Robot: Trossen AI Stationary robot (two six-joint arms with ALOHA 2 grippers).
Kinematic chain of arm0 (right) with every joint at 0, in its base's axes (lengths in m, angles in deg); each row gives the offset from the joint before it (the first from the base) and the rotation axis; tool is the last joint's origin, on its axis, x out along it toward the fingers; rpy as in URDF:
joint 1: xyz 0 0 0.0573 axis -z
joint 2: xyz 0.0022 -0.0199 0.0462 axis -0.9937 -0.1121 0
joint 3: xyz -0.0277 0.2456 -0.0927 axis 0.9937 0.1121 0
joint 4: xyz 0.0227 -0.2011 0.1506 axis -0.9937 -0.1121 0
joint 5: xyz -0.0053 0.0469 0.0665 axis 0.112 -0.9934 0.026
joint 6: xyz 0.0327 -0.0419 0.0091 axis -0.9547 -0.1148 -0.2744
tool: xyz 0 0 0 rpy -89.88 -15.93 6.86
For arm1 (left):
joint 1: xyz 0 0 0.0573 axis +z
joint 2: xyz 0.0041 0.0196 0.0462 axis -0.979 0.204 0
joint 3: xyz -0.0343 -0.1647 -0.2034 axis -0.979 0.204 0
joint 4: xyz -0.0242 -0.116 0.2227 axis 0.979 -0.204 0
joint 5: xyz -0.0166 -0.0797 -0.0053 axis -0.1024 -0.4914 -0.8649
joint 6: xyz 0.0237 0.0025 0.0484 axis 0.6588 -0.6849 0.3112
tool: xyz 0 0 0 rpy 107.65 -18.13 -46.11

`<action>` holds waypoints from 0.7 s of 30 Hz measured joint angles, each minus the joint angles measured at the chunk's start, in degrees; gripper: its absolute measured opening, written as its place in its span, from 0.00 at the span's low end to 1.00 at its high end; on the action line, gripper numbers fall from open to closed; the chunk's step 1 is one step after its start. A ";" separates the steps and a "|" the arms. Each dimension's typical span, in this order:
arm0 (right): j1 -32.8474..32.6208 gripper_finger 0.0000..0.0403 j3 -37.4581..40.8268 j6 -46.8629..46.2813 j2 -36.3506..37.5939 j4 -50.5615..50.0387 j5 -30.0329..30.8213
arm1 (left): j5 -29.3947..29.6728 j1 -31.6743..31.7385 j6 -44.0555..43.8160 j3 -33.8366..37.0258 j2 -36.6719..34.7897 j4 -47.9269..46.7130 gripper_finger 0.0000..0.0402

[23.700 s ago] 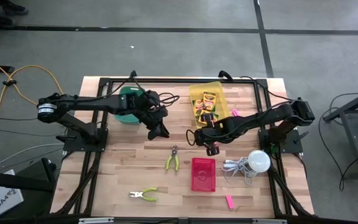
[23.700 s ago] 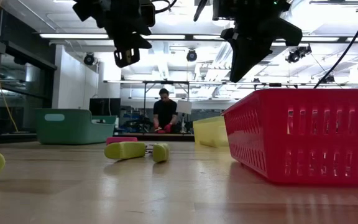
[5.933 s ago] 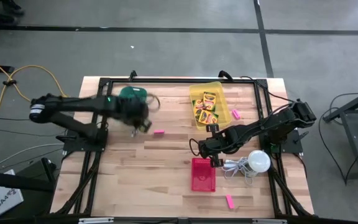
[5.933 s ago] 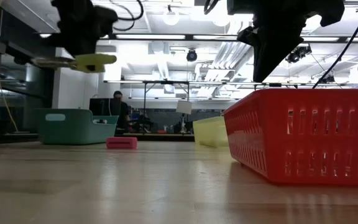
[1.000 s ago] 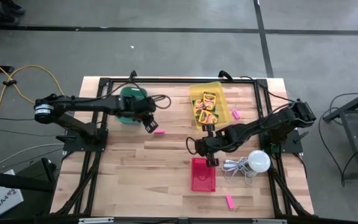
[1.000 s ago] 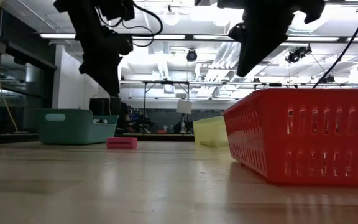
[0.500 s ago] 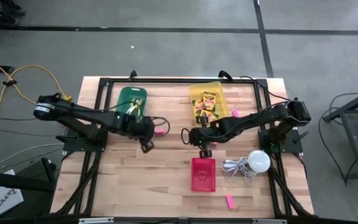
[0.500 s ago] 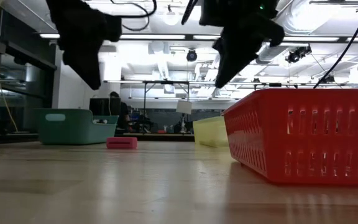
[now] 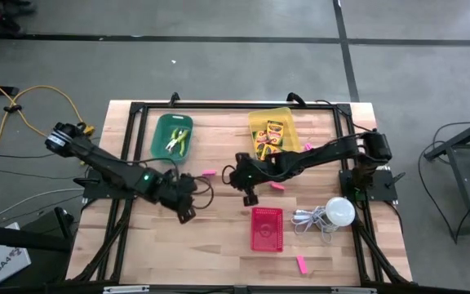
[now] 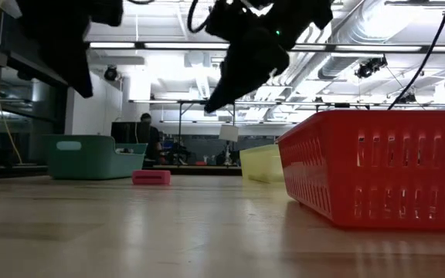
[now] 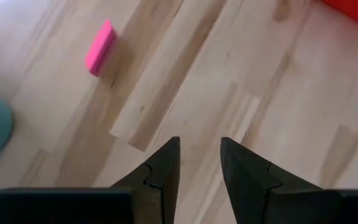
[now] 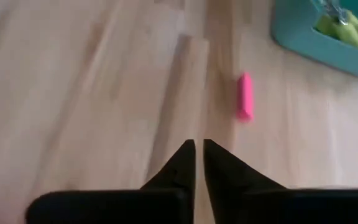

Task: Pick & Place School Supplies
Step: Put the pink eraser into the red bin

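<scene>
Right tool (image 9: pixel 250 196) hangs above the bare middle of the tabletop (image 9: pixel 219 245), its fingers (image 12: pixel 188 163) nearly pressed together with only a sliver between them, grasping nothing; ahead of it lies a pink eraser (image 12: pixel 245 96), near the teal bin (image 9: pixel 172 135) that holds the yellow-handled pliers (image 9: pixel 178 142); left tool (image 9: pixel 188 214) hovers low over the tabletop nearer the front edge, fingers (image 11: pixel 166 167) parted a little and empty, the same eraser showing well apart from it in its wrist view.

Likely risks: the right fingers look too close together to straddle the eraser, so a descent without opening wider would push or flip the block rather than seize it; both arms crowd the same central strip, so a reach for this eraser by either could bring them into contact.

Other supplies: crayon boxes (image 9: pixel 269 137) lie in the yellow bin (image 9: pixel 285 113); a second eraser (image 9: pixel 277 185) lies beside the right arm; a third (image 9: pixel 300 264) near the front edge; the red basket (image 9: pixel 267 228) stands in front of the right tool.

Change over the last second: the right tool has travelled from beside the red basket toward the tabletop's centre; the left tool has drawn back from the teal bin.
</scene>
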 joint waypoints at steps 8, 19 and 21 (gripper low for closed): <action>1.74 0.19 -0.03 1.69 -3.85 10.06 -0.90 | 2.43 -5.22 -3.33 0.04 -0.01 1.85 0.27; 4.72 0.30 0.32 1.09 -10.15 18.81 -3.34 | 2.43 -8.30 -3.33 0.09 0.60 5.61 0.27; 4.87 0.32 -0.21 1.15 -11.71 22.51 -3.98 | 2.35 -8.42 -3.31 0.04 0.90 5.81 0.27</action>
